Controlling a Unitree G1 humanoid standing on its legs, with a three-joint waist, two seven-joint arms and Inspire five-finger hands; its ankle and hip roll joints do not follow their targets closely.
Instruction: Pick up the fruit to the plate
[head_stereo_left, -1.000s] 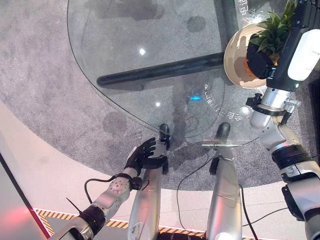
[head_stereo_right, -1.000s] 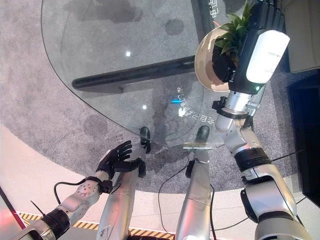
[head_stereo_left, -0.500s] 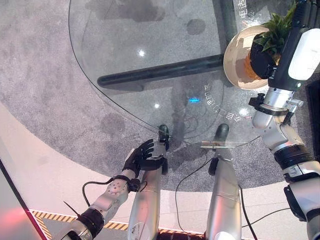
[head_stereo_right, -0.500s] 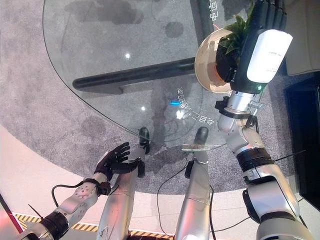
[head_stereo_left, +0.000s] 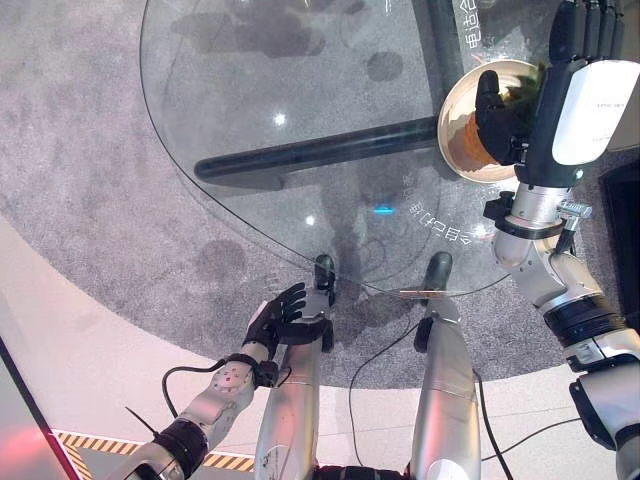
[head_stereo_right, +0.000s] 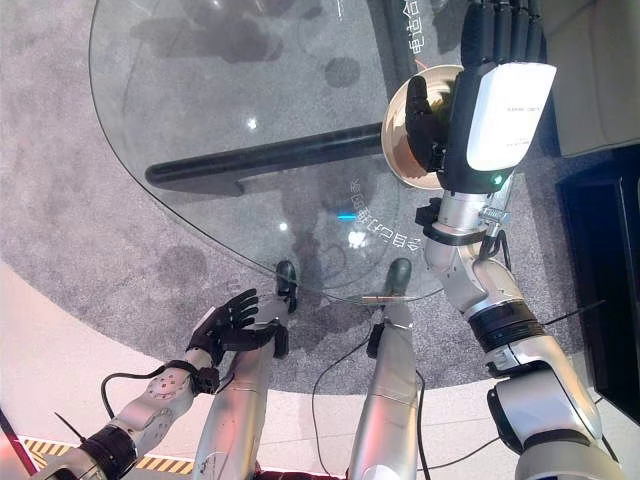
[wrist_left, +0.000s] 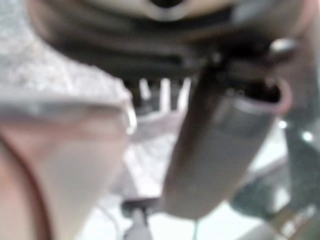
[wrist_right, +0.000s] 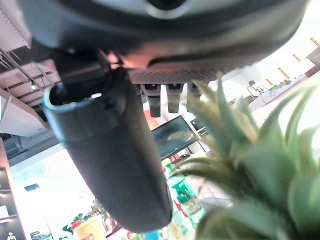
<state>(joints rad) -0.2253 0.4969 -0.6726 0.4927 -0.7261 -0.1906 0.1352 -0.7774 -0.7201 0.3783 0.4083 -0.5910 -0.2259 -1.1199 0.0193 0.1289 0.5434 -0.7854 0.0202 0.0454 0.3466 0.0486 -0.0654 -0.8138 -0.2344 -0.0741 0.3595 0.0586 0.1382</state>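
Note:
A pineapple (head_stereo_left: 463, 150) lies on a tan plate (head_stereo_left: 447, 135) at the right side of the round glass table (head_stereo_left: 250, 70). My right hand (head_stereo_left: 583, 100) hovers over the plate with its back toward the camera, covering most of the fruit. Its fingers are straight and its thumb (head_stereo_left: 489, 100) reaches across the fruit. In the right wrist view the green crown (wrist_right: 250, 165) stands close beside the thumb (wrist_right: 115, 160), not gripped. My left hand (head_stereo_left: 280, 318) hangs low, below the table's near edge, fingers relaxed and holding nothing.
A dark bar (head_stereo_left: 310, 155) of the table's base shows through the glass. Grey carpet (head_stereo_left: 90, 180) surrounds the table, with a pale floor strip nearer me. A dark piece of furniture (head_stereo_left: 628, 215) stands at the right edge.
My right hand has turned and shifted left over the plate, now covering the pineapple's crown that showed before. The left hand has stayed low; the camera has shifted slightly.

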